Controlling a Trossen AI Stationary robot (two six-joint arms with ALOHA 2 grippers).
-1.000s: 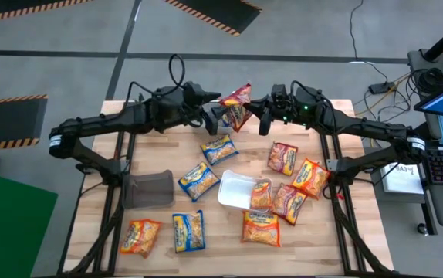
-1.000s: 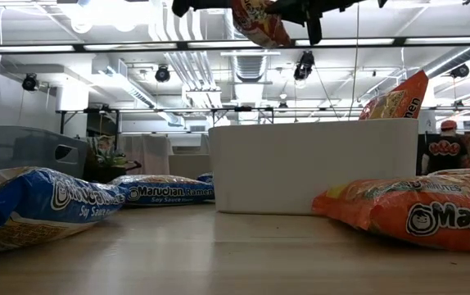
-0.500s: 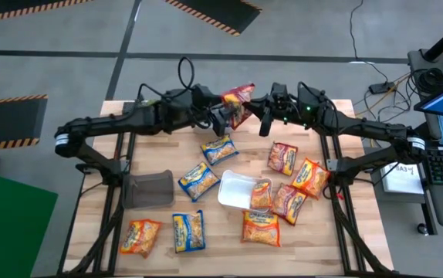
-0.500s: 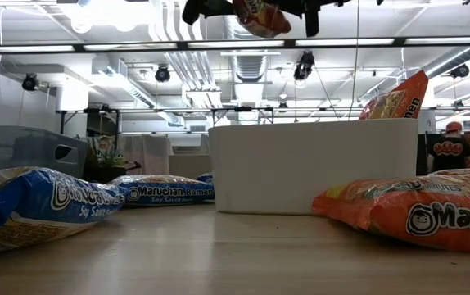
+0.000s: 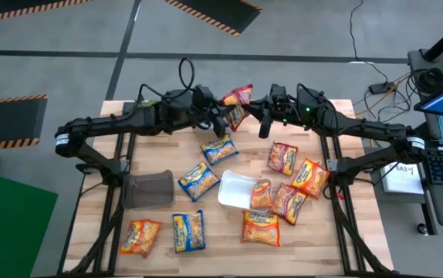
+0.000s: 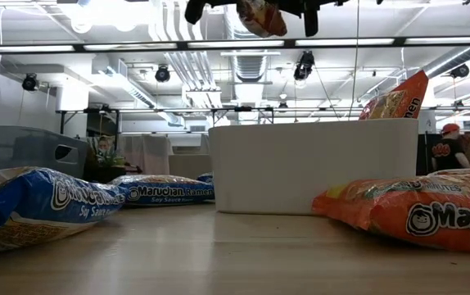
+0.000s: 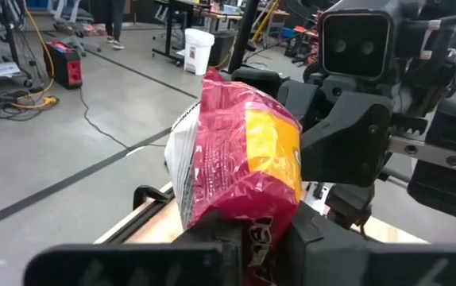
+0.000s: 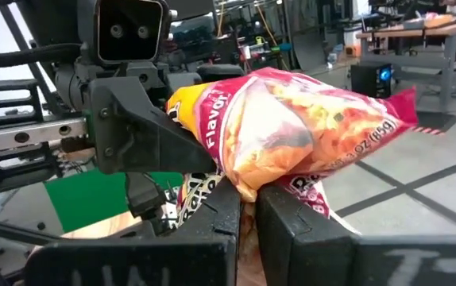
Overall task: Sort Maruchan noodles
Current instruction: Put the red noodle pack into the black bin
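Most of the sorting is not done yet. Noodle packets lie mixed all over the bench [image 5: 160, 143]: blue ones [image 5: 198, 180] near the middle, orange ones [image 5: 261, 228] by the near edge, red ones [image 5: 283, 157] toward the right edge. One packet [image 5: 261, 194] leans in the white tray [image 5: 233, 185]. The dark tray [image 5: 149, 190] looks bare.

One red packet [image 5: 236, 106] hangs in the air above the far edge, between both arms. The left gripper [image 5: 223, 121] has its jaws shut tight on one end. The right gripper [image 5: 265, 120] has its jaws pinched on the other end. It looks like a hand-over.
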